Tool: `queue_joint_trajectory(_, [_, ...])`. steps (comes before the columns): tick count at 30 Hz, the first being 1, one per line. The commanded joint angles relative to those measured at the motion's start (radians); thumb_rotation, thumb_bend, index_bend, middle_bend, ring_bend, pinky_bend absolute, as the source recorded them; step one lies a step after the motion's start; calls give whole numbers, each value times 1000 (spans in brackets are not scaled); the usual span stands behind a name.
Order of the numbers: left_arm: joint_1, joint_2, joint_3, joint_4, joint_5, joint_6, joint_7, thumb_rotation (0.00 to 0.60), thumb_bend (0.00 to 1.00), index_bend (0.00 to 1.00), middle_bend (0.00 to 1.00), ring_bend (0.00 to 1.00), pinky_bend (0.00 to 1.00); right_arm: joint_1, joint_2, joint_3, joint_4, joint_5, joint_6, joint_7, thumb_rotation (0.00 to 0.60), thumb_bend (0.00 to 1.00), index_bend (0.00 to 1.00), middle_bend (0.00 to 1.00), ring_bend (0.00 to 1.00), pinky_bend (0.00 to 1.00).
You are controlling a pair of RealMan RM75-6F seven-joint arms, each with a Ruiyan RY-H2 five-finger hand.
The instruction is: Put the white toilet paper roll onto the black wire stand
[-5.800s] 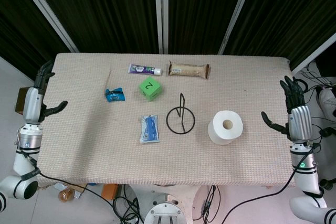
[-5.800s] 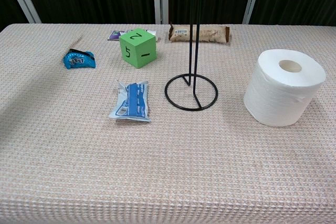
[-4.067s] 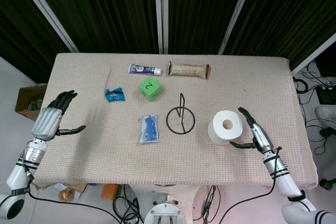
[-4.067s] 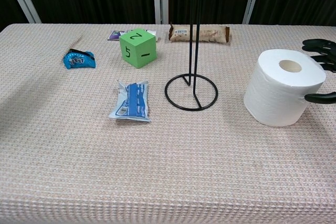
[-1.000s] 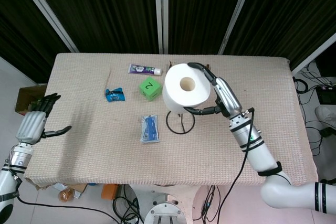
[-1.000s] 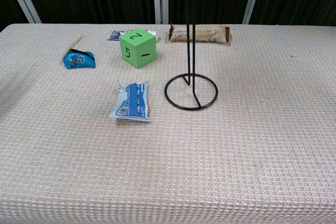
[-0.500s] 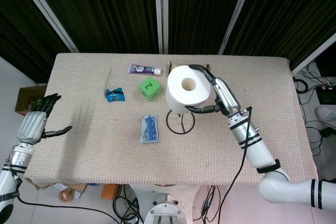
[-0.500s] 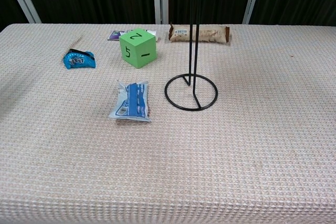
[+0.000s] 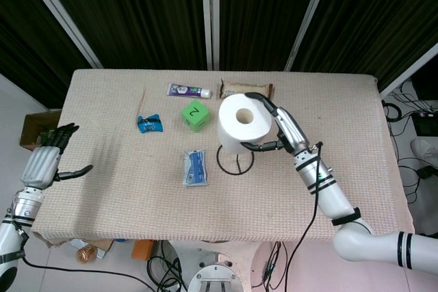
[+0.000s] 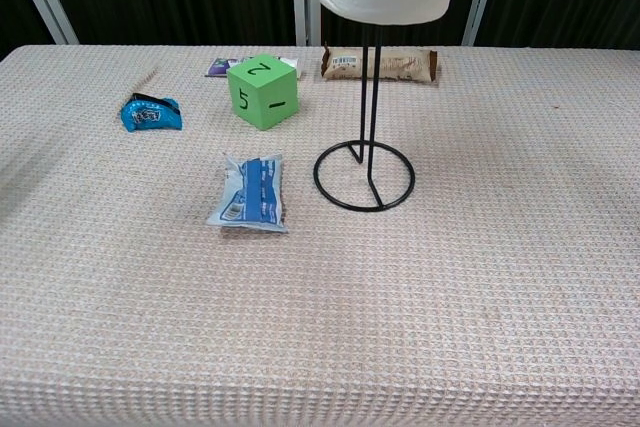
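Compared with half a second earlier, the roll (image 9: 243,122) sits lower: in the chest view its lower part now fills the top of the frame around the stand's (image 10: 364,165) upright wires, where only its bottom edge showed before.

The left hand (image 9: 45,160) hangs off the worktop's (image 9: 123,196) left edge, holding nothing, fingers spread. On the worktop, from left: a blue packet (image 9: 149,124), a toothpaste tube (image 9: 189,90) at the far edge, a green cube (image 9: 195,115) and a white-and-blue sachet (image 9: 195,168). The stand's ring base rests flat near the centre, just right of the sachet. The roll is raised above that base, core hole upward, and the wires pass up into its underside. A snack bar (image 10: 380,64) lies behind it. The right hand (image 9: 282,130) grips the roll's right side, fingers curved round the far side, thumb on the near side.
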Motion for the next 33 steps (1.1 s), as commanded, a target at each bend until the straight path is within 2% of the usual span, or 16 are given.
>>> queue_joint_trajectory(1, [2, 0, 0, 2, 1, 3, -1, 159, 0, 68, 27, 32, 209, -2, -31, -20, 45, -20, -19, 28, 600, 237, 369, 437, 391, 481])
queue_joint_trajectory(4, [5, 1, -1, 3, 2, 9, -1, 156, 0, 68, 27, 32, 209, -6, -58, -40, 88, -46, -30, 49, 600, 238, 339, 429, 392, 482])
queue_joint_trajectory(10, [9, -1, -1, 8, 8, 22, 2, 157, 0, 68, 27, 31, 209, -28, -106, -91, 176, -114, -41, 94, 600, 245, 119, 374, 369, 455])
queue_joint_trajectory(12, [10, -1, -1, 9, 9, 24, 2, 156, 0, 68, 27, 31, 209, -32, -111, -110, 205, -151, -63, 129, 600, 207, 26, 269, 273, 366])
queue_joint_trajectory(14, [11, -1, -1, 9, 10, 25, 2, 155, 0, 68, 27, 31, 209, -35, -108, -127, 227, -191, -85, 165, 600, 124, 0, 84, 86, 150])
queue_joint_trajectory(15, [11, 0, -1, 8, 11, 26, 3, 156, 0, 68, 27, 32, 209, -40, -112, -135, 244, -220, -82, 184, 600, 71, 0, 23, 22, 59])
queue_joint_trajectory(17, [12, 2, -1, 6, 12, 29, 5, 157, 0, 68, 27, 32, 209, -48, -126, -145, 272, -276, -54, 202, 600, 10, 0, 0, 0, 5])
queue_joint_trajectory(25, [15, 6, -3, -6, 12, 34, 13, 156, 0, 68, 27, 31, 209, -74, -120, -155, 292, -342, 10, 234, 600, 0, 0, 0, 0, 0])
queue_joint_trajectory(29, [20, 7, 0, -9, 16, 44, 24, 158, 0, 68, 27, 32, 209, -126, -76, -203, 287, -415, 77, 221, 600, 0, 0, 0, 0, 0])
queue_joint_trajectory(32, [31, 15, 6, -19, 24, 62, 47, 158, 0, 68, 27, 31, 209, -195, -28, -281, 334, -508, 174, 68, 600, 0, 0, 0, 0, 0])
queue_joint_trajectory(33, [38, 20, 9, -24, 28, 74, 59, 157, 0, 68, 27, 31, 209, -233, -12, -309, 363, -523, 222, -58, 600, 6, 0, 0, 0, 0])
